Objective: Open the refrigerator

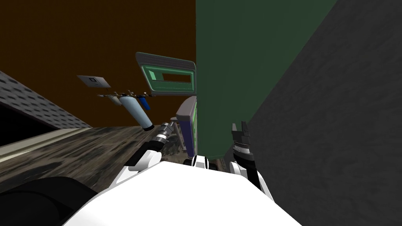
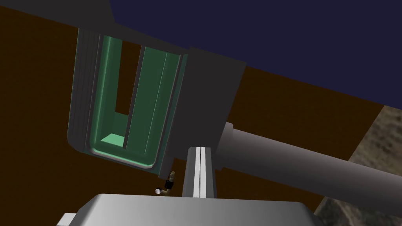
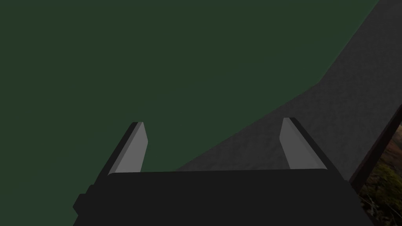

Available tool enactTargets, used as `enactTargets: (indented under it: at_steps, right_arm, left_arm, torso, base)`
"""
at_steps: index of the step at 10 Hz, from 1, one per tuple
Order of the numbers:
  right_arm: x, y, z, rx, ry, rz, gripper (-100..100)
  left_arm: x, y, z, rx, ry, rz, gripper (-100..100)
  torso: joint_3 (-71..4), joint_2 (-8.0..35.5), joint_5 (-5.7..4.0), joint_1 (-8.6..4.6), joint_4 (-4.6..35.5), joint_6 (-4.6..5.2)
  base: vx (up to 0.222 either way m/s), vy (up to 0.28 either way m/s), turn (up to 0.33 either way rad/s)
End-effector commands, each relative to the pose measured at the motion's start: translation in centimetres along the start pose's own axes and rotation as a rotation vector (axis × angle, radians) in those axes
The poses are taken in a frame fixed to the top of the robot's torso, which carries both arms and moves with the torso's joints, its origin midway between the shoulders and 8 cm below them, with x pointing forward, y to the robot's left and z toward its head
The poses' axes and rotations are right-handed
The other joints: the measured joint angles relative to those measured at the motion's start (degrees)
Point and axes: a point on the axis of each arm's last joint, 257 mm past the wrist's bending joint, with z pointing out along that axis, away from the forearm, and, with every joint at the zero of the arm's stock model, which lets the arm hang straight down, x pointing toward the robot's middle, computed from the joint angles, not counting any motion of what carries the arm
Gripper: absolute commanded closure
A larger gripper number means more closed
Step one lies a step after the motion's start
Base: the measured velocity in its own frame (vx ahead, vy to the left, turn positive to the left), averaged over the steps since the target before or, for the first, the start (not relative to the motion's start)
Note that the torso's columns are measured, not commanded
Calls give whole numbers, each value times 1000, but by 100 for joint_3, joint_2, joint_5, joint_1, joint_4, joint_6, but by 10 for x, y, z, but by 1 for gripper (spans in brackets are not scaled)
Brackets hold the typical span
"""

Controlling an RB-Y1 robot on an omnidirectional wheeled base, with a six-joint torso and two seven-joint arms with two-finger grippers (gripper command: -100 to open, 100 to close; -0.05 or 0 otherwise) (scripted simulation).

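Starting at the left, a grey plate (image 1: 92,81) sits on the brown wall, with a pale blue cylinder (image 1: 135,110) and smaller bottles beside it. Next comes the left hand (image 1: 169,126), its fingers (image 2: 195,172) pressed flat together with nothing between them, near the lower door (image 1: 187,127). Above that the upper door (image 1: 167,76) stands swung out, its green inner bin (image 2: 153,102) showing. Right of both rises the refrigerator (image 1: 243,70), a dark green slab, and the right hand (image 1: 240,129) hangs just beside it, blades spread wide and empty, facing that green side with the dark grey wall (image 1: 345,117) further right. I judge the risk to be a slip: a closed left hand can only push or hook, so it may slide off the door's edge or nudge it shut, and the right hand may scrape the green side if the arm turns. Whether the left fingers touch anything I cannot tell; a thick grey bar (image 2: 294,161) near them is hard to identify, and the refrigerator's inside is hidden
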Motion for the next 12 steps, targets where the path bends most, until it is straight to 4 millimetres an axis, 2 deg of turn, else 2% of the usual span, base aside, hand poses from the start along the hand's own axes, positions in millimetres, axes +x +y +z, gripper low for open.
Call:
enactTargets:
  at_steps: [1,8,12]
  right_arm:
    - [0,0,0,0,0,0,0]
    - [0,0,0,0,0,0,0]
    - [-1,0,0,1,-1,-2,0]
  left_arm:
    - [10,1,2,-7,32,-4,100]
    - [28,3,4,-21,93,-9,100]
    - [40,5,4,-33,134,-12,100]
  torso:
    - [-7,-9,-2,5,2,-3]
    - [-33,-46,-15,-23,-1,27]
    - [-9,-9,-10,-12,8,0]
  base:
    - [-16,203,-152]
    - [0,292,-71]
    - [-17,299,-84]
